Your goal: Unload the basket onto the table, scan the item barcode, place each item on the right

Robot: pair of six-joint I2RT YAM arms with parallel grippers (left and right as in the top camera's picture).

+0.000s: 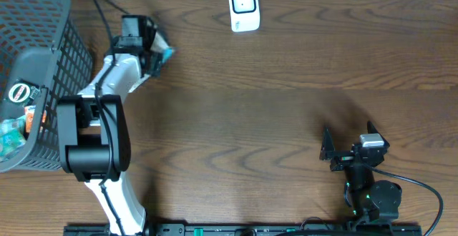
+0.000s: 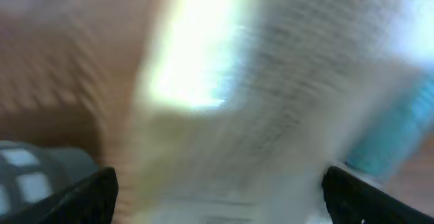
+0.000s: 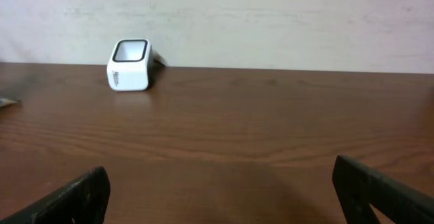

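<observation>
The item (image 1: 164, 52) is a white package with a teal edge, lying at the far left of the table beside the tip of my left gripper (image 1: 152, 48). The left wrist view is badly blurred. It shows the package (image 2: 271, 102) with fine print filling the space between the fingers of my left gripper (image 2: 220, 197). The jaws stand wide, and a strip of table shows between the left finger (image 2: 88, 197) and the package. The white barcode scanner (image 1: 243, 7) stands at the far edge, also visible as the scanner (image 3: 129, 64) in the right wrist view. My right gripper (image 1: 333, 151) is open and empty near the front right.
A grey plastic basket (image 1: 43, 64) with several packaged goods sits at the left edge, close beside the left arm. A cable runs along the left arm to the left wrist. A pale wall (image 3: 271, 20) rises behind the table.
</observation>
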